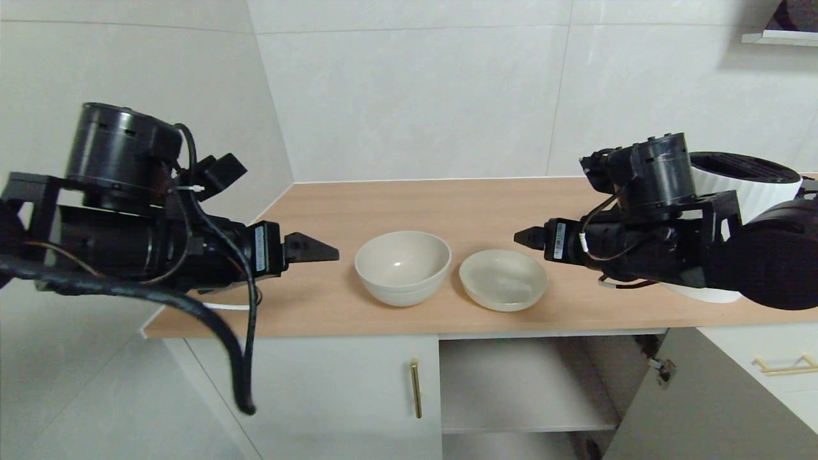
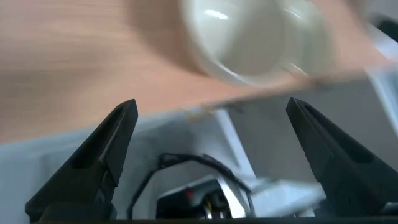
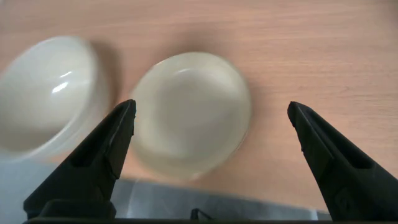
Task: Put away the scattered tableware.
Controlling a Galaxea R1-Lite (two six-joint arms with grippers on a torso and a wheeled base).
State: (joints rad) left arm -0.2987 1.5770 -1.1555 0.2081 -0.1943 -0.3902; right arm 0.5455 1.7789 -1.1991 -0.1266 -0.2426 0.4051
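Round, deep, glossy cream bowl just beside shallow matte dish on smooth wooden counter | left gripper spread wide, empty, left of bowl | right gripper spread wide, empty, over dish

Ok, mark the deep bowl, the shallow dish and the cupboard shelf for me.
deep bowl (image 1: 402, 263), head view, inside of its basin.
shallow dish (image 1: 503, 279), head view, middle of its inner floor.
shelf (image 1: 521, 386), head view, its bare top surface.
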